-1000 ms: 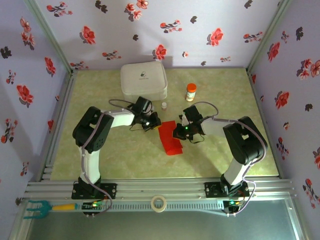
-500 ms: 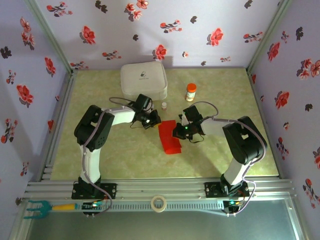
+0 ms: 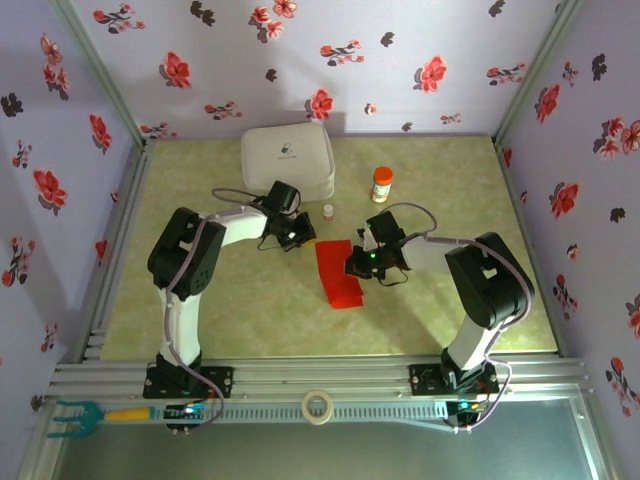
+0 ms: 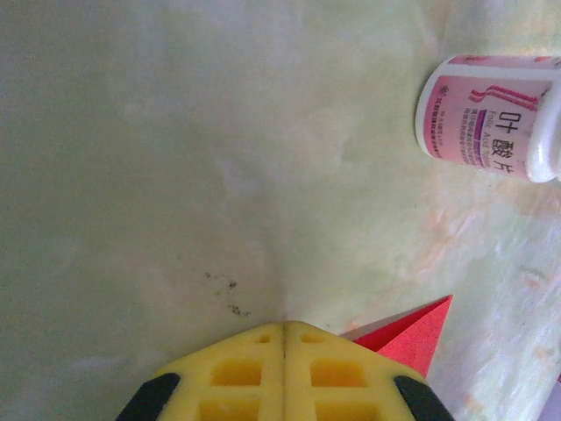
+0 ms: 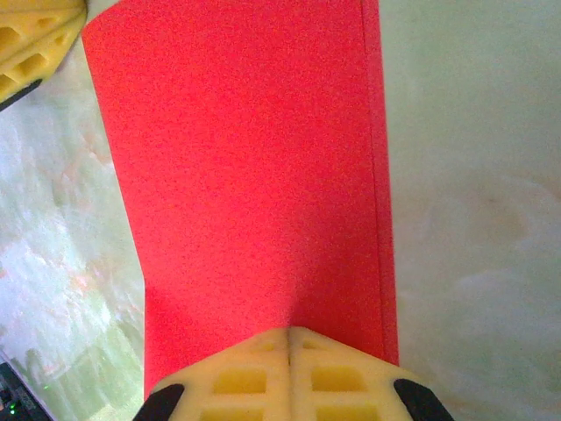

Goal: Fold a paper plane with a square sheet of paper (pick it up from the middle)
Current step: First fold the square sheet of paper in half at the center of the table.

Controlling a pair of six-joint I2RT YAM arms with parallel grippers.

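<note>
- Green mottled table (image 3: 200, 300) under both arms; the right gripper (image 5: 287, 331) is clenched tight, its tips covering the near edge of the square sheet of paper (image 5: 254, 175).
- Sheet stretches ahead of those tips: bright red, flat, with a doubled edge along its right side.
- Left gripper (image 4: 283, 329) is clenched too, with a red corner just right of it and the rest cut off.

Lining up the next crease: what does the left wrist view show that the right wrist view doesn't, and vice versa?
Left wrist, not right: a white pink-labelled bottle, with just one corner of the square sheet of paper. Right wrist, not left: the sheet's folded-over long edge, and yellow fingers of the left gripper at its far corner. Both: red paper, green table, shut tips; the right gripper sits over the sheet.
</note>
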